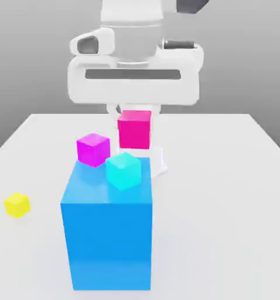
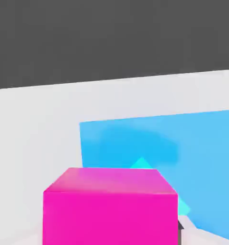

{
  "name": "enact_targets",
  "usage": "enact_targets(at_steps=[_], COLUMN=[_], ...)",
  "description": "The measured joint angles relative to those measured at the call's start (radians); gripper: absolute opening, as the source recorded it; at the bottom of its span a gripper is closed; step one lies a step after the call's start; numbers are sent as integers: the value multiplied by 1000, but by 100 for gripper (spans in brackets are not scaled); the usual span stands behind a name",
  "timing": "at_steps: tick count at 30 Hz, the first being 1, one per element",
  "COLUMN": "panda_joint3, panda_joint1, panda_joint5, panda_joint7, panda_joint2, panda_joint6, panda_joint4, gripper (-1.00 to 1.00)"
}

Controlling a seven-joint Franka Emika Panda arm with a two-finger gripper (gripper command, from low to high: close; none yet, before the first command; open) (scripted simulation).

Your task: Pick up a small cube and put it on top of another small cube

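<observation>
The small hot-pink cube (image 1: 134, 129) hangs just under my white hand, with my gripper (image 1: 135, 120) shut on it. It is over the big blue block (image 1: 107, 234) and well above the level of its top. In the hand view the pink cube (image 2: 110, 210) sits close in front, with the blue block (image 2: 198, 143) beyond it. A cyan small cube (image 1: 124, 170) rests on the blue block's top, and one of its corners (image 2: 142, 163) peeks out past the pink cube. A purplish-magenta small cube (image 1: 93, 149) sits at the block's far corner, on the exterior view's left.
A yellow small cube (image 1: 17, 204) lies on the white table (image 1: 224, 193) at the exterior view's left. The blue block stands tall at the front middle, and bare table stretches to the exterior view's right.
</observation>
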Motion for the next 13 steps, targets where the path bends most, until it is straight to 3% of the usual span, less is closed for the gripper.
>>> enact_targets(at_steps=[2, 3, 9, 13], panda_joint3=[-1, -1, 0, 3], panda_joint1=[-6, -7, -9, -10], panda_joint5=[-1, -1, -4, -6], panda_joint7=[6, 7, 9, 11], panda_joint2=[23, 32, 37, -8], panda_joint6=[74, 100, 113, -8], panda_joint4=[-51, -68, -76, 0], gripper=[-100, 100, 100, 100])
